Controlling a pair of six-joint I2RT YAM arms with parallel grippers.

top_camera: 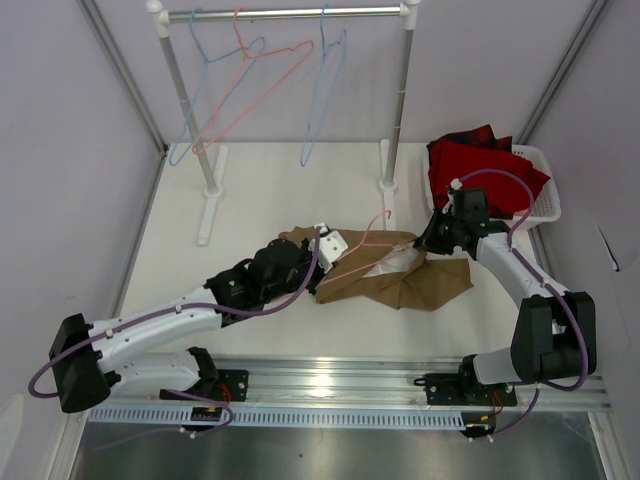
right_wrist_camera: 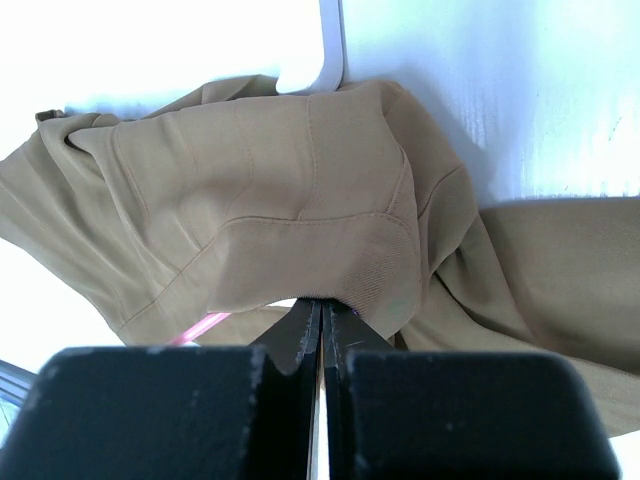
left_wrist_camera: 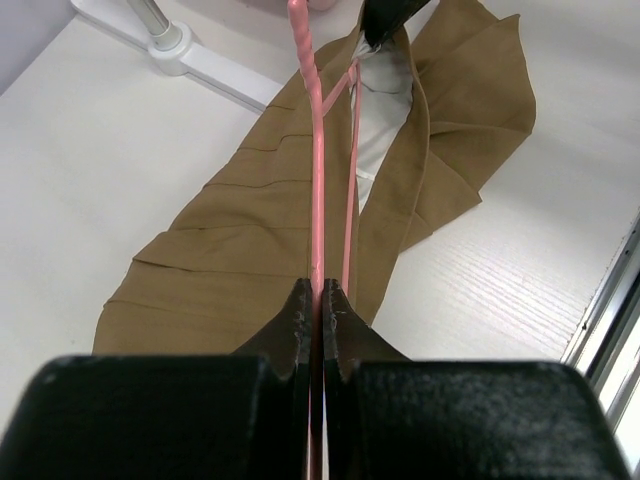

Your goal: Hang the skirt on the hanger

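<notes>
Two grippers meet in front of the clothes rack [top_camera: 290, 14]; we see the left gripper [left_wrist_camera: 318, 292] clamped on the pink hanger [left_wrist_camera: 316, 180], whose wire lies over the tan skirt [left_wrist_camera: 230, 250]; the right gripper [right_wrist_camera: 320, 305] pinches the skirt's waistband edge; skirt and hanger lie near the rack's feet.

The hanger [left_wrist_camera: 316, 180] ran off the left wrist view at 12 o'clock, its hook cut away. From the right wrist, the skirt [right_wrist_camera: 280, 190] covered all but a short pink stretch at 7 o'clock and itself overran the 3 o'clock edge.
</notes>
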